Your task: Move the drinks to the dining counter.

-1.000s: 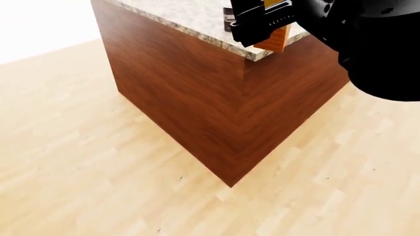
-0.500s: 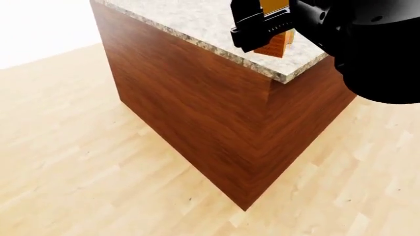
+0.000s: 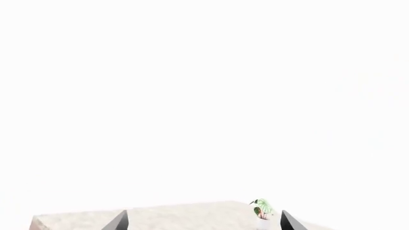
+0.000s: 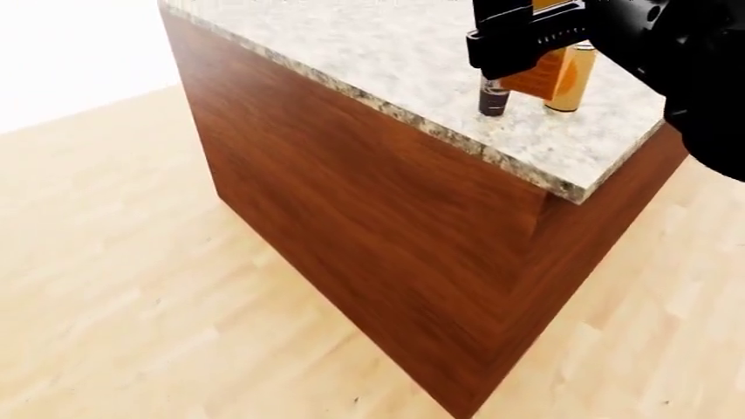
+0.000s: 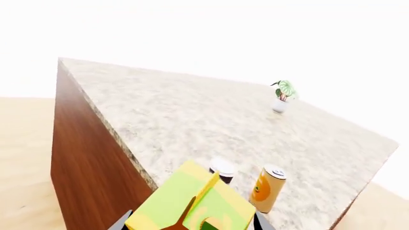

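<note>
Head view swung since a second ago: table (image 4: 385,61) corner slid from centre-frame toward the right, far more granite top now exposed. Wood side panel fills the near field over pale plank floor (image 4: 128,288).

Near edge of the top: dark paper cup (image 4: 494,98) standing upright, just inside the rim. Hidden a half-second ago, only partly glimpsed a second ago. Just right of it, orange can (image 4: 567,80), upright, close beside the cup but apart. Both already delivered, by the look of it.

Above and just in front of them: right claw (image 4: 524,35) clamped on the juice carton (image 5: 195,206), carried inward from over the corner edge to above the top, near the other two drinks. Right wrist view confirms: carton's gable ridge between the claw's fingers, cup and can just beyond it. Whether carton base touches the granite: cannot tell.

Far end of the top: small potted plant (image 5: 282,97), well apart from the drinks.

Left claw (image 3: 201,225): fingertips wide apart, nothing between, aimed over the far part of the top toward the plant.

Judgement: last drink now over target; remaining step is set-down and release, with care not to knock cup or can
</note>
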